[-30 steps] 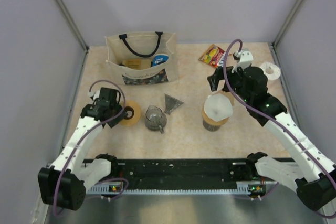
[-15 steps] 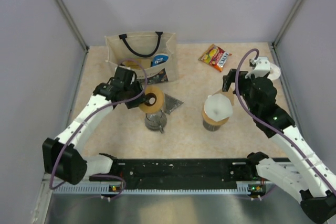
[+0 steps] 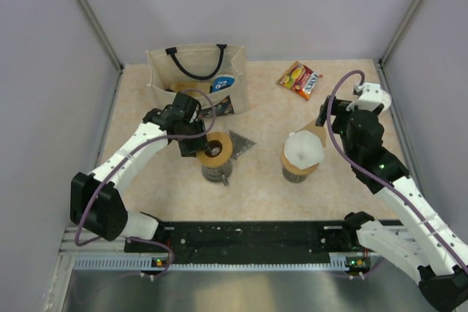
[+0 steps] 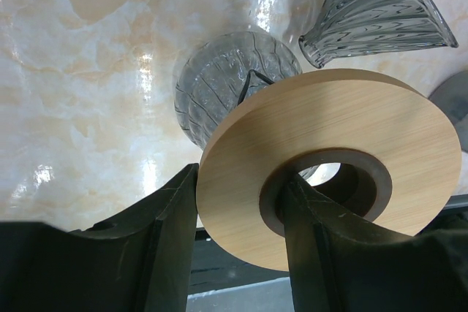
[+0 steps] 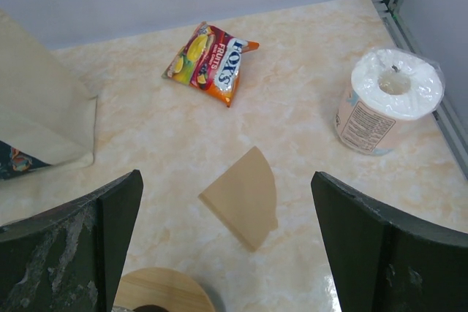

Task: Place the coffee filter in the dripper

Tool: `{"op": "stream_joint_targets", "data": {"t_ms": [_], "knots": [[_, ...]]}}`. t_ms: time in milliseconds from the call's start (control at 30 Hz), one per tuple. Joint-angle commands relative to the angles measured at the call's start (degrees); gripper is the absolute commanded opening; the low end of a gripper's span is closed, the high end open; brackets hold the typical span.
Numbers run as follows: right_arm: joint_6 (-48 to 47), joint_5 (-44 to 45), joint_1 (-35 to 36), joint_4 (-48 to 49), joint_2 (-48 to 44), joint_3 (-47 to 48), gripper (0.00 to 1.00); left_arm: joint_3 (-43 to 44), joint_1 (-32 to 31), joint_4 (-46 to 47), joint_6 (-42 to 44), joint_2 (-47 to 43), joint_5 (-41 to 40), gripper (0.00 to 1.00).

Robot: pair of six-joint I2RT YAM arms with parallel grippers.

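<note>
Left fingers point(image 4: 150, 253) clamp the dripper ring point(image 4: 329, 144); right fingers point(image 5: 73, 253) gape toward a coffee filter point(image 5: 245, 199) the overhead barely shows.

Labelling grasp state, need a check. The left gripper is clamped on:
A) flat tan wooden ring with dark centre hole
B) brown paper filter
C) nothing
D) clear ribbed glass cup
A: the left wrist view shows the left gripper with one finger on the outer edge and the other through the hole of the flat tan wooden ring.

Pale lilac-grey walls point(image 3: 256, 5) with metal corner posts point(image 3: 88, 12) enclose a glossy beige marbled tabletop point(image 3: 263, 180).
</note>
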Motion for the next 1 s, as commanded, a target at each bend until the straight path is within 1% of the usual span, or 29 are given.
{"op": "stream_joint_targets", "data": {"t_ms": [0,133,233,367,433,533,567,633,733,833,867,900,967], "knots": [[0.5,1.8,-0.4,2.0,-0.6,-0.1,0.99,0.3,-0.4,0.4,0.9,0.5,0.9,0.29],[0.4,1.8,-0.4,1.7,-0.8,-0.2,0.99,0.4,-0.7,-0.2,1.1,1.9,-0.3,0.29],[0.3,2.2,-0.4,1.7,-0.9,-0.3,0.99,0.2,-1.2,-1.5,1.1,2.7,-2.9,0.30],[0.5,2.4,-0.4,1.7,-0.8,-0.4,0.99,-0.5,-1.6,-1.1,1.3,3.8,-3.0,0.35],[0.3,2.5,-0.4,1.7,-0.8,-0.4,0.99,-0.3,-1.9,-1.2,0.9,4.3,-4.4,0.35],[0.3,2.8,-0.4,1.8,-0.8,-0.4,0.99,-0.4,-2.3,-0.9,0.7,4.5,-4.4,0.36],[0.4,2.8,-0.4,1.8,-0.8,-0.4,0.99,-0.3,-2.5,-0.9,0.7,4.5,-4.4,0.38],[0.4,3.0,-0.4,1.7,-0.8,-0.4,0.99,-0.5,-2.7,-0.9,0.8,4.4,-4.4,0.49],[0.4,3.1,-0.4,1.8,-0.7,-0.4,0.99,-0.4,-3.2,-0.9,1.1,4.1,-4.3,0.58],[0.3,3.0,-0.4,1.7,-0.8,-0.5,0.99,-0.2,-3.2,-1.4,1.2,4.2,-4.3,0.62],[0.3,2.8,-0.3,1.7,-0.8,-0.5,0.99,-0.2,-3.2,-1.5,1.2,4.3,-6.1,0.63],[0.4,2.5,-0.4,1.7,-0.8,-0.5,0.99,0.0,-3.1,-1.6,1.2,4.4,-6.1,0.64],[0.4,2.3,-0.4,1.7,-0.9,-0.5,0.99,0.2,-3.2,-1.6,1.2,4.2,-6.0,0.70]]}}
